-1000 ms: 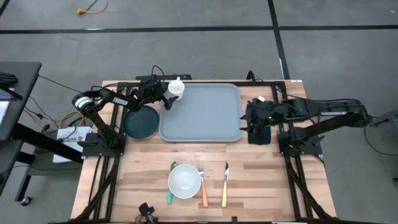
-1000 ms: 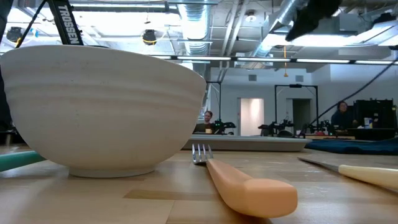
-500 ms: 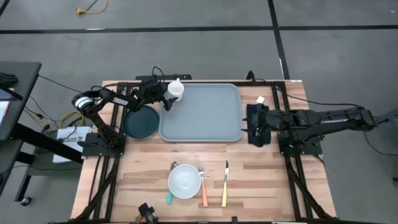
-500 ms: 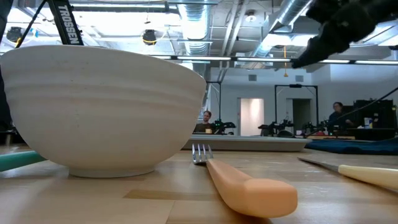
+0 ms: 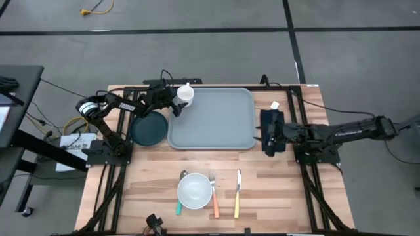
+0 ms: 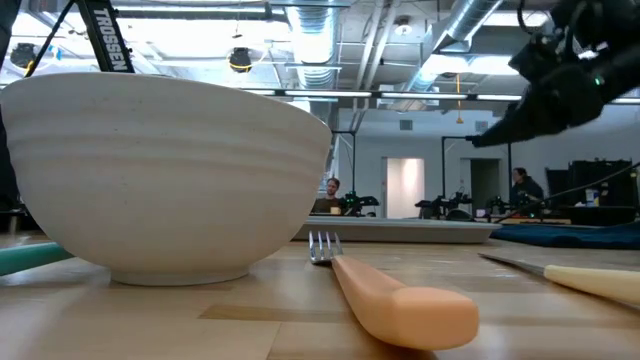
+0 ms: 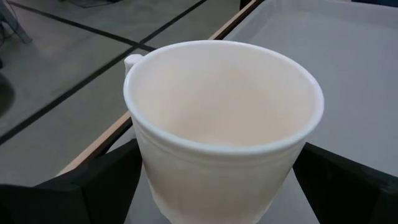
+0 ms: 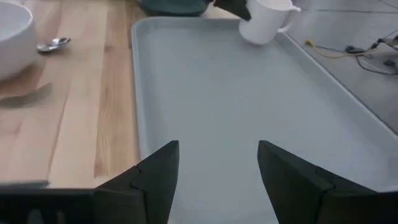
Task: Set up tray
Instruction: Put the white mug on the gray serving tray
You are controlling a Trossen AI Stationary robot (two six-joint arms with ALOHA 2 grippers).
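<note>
The pale grey-blue tray [image 5: 216, 124] lies at the table's far middle. A white cup [image 5: 187, 94] stands upright over the tray's far left corner, between the fingers of my left gripper [image 5: 176, 99], which is shut on it; the cup [image 7: 224, 118] fills the left wrist view. My right gripper [image 5: 264, 133] hovers open over a black napkin [image 5: 272, 117] beside the tray's right rim, pointing at the tray [image 8: 236, 99]. Nothing is between its fingers [image 8: 217, 168]. The low view shows it [image 6: 490, 135] up in the air. My left gripper has the cup's outer wall [image 7: 149, 168] between its two fingers, one on each side, below the rim. The fingers come slanting down from the table's left. The cup's handle [image 7: 132, 62] points away from the fingers. Whether its base rests on the tray is hidden.
A dark teal plate [image 5: 148, 129] lies left of the tray. Near the front edge are a white bowl [image 5: 195, 190], a teal-handled spoon [image 5: 178, 204], an orange-handled fork [image 5: 214, 196] and a yellow-handled knife [image 5: 237, 196]. A small white scrap [image 5: 275, 105] lies by the tray's far right corner.
My right gripper has come down toward the napkin at the tray's right rim while its arm stretched out low toward the table's right edge. Its fingers have tipped up a little to a shallower downward slant. It has stayed open.
</note>
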